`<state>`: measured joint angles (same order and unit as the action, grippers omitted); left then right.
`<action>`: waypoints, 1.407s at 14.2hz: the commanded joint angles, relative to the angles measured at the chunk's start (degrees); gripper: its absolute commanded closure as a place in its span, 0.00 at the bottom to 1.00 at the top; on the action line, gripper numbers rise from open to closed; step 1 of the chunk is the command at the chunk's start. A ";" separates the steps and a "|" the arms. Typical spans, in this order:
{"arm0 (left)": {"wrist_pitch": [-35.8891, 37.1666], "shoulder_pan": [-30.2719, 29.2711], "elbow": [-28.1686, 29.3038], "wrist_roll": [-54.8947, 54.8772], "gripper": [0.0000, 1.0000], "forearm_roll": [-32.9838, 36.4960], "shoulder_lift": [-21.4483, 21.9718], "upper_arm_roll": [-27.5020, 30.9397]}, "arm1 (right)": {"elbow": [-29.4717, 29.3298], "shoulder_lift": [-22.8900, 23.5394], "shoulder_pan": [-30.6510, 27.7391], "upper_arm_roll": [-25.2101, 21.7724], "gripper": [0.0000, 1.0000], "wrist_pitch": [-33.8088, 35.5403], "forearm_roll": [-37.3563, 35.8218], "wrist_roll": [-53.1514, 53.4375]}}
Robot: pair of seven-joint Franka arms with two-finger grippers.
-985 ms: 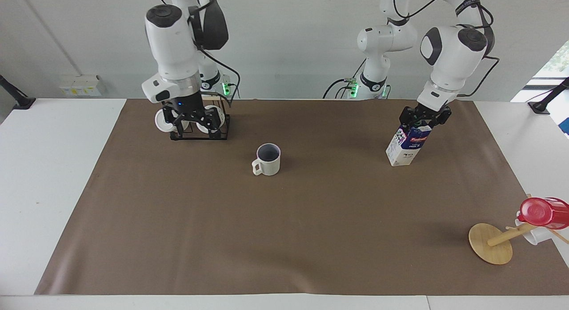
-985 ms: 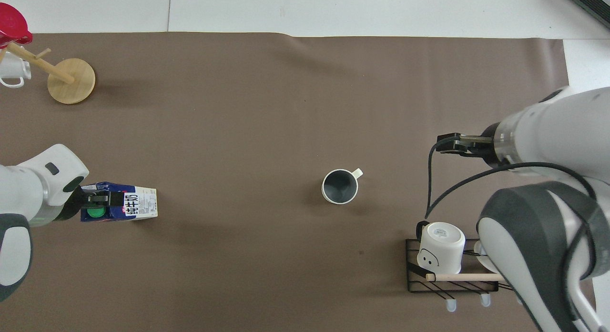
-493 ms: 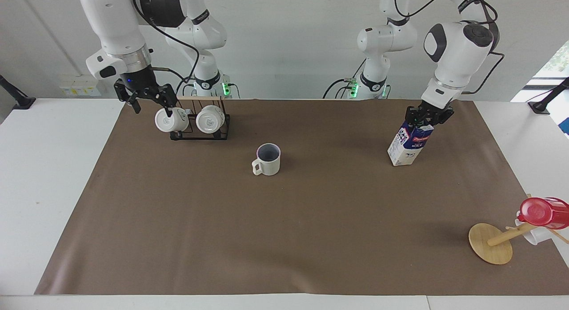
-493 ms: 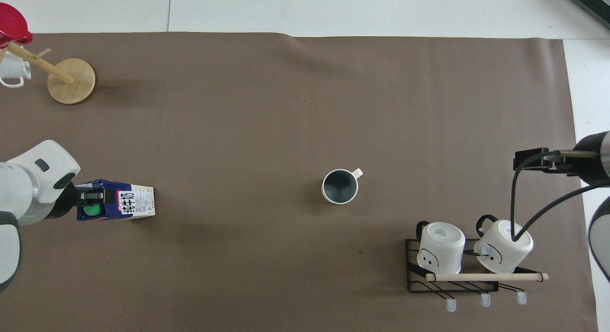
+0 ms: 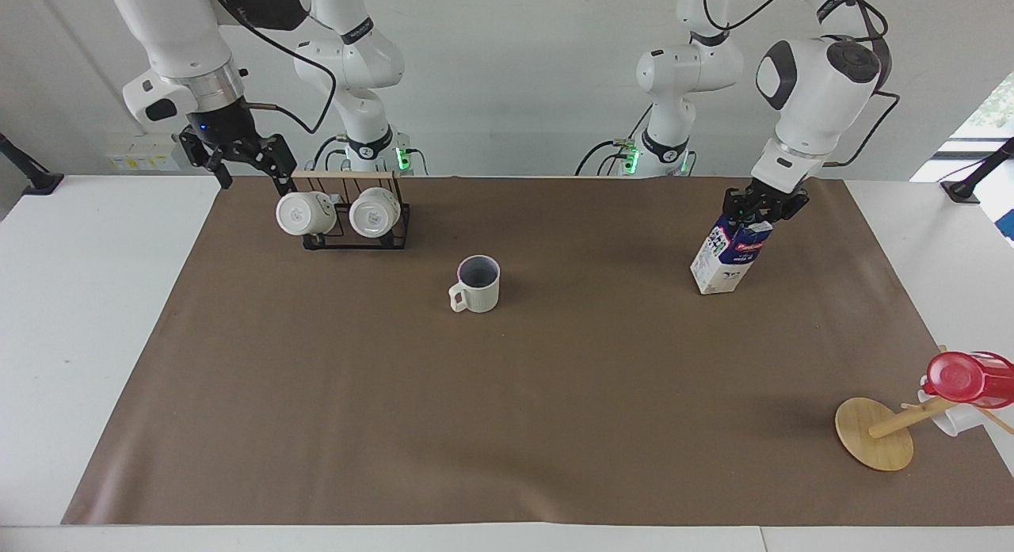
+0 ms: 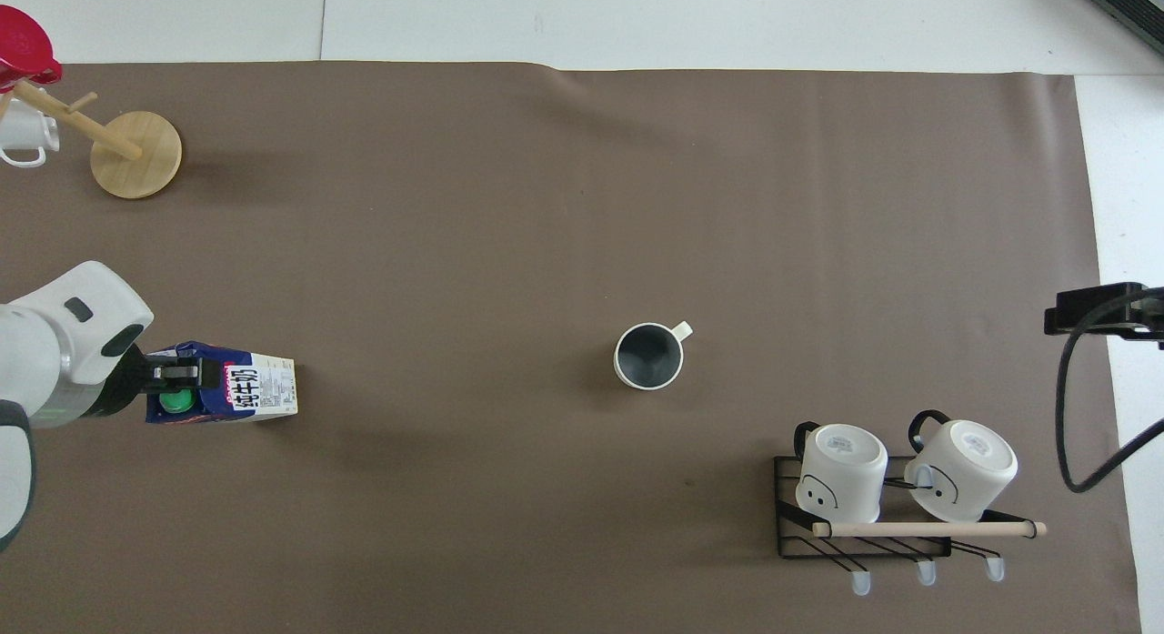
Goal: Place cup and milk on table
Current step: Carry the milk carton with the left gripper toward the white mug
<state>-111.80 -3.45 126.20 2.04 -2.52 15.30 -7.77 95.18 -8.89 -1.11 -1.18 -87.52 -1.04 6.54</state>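
The cup (image 5: pixel 478 284) (image 6: pixel 647 356), cream-white and ribbed with a dark inside, stands upright near the middle of the table's brown sheet (image 5: pixel 507 409) (image 6: pixel 546 206). The milk (image 5: pixel 730 256) (image 6: pixel 250 390) is upright toward the left arm's end. My left gripper (image 5: pixel 758 206) (image 6: pixel 175 375) is shut on its blue top by the green cap. I cannot tell whether the carton's base touches the sheet. My right gripper (image 5: pixel 252 170) (image 6: pixel 1091 308) hangs open and holds nothing, raised over the sheet's border at the right arm's end, beside the mug rack.
A black wire rack (image 5: pixel 355 237) (image 6: pixel 864 548) with two white mugs sits near the robots at the right arm's end. An upright wooden mug tree (image 5: pixel 874 435) (image 6: pixel 136 143) with a red cup (image 5: pixel 968 376) (image 6: pixel 23 47) stands at the corner farthest from the robots, at the left arm's end.
My right arm rose from the mug rack and swung out toward its end of the table, still open. My left gripper closed on the milk's top; the carton barely shifted.
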 commanded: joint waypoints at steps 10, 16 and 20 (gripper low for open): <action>5.72 21.47 -12.38 23.71 0.43 -1.08 -3.43 -1.10 | -1.58 1.95 -0.12 0.21 0.00 2.09 0.88 -1.35; 4.13 26.21 -16.68 30.90 0.44 -2.49 -8.78 -1.10 | -1.49 2.04 0.41 0.48 0.00 0.24 -0.89 -0.39; 1.15 29.38 -20.99 37.41 0.44 -1.87 -15.72 -1.80 | -1.66 2.13 -0.30 0.30 0.00 0.42 0.08 -0.65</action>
<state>-109.43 24.55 108.85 37.30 -4.51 4.21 -10.15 92.15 -5.65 -0.65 -1.04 -85.99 -1.25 6.53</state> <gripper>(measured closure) 0.436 0.000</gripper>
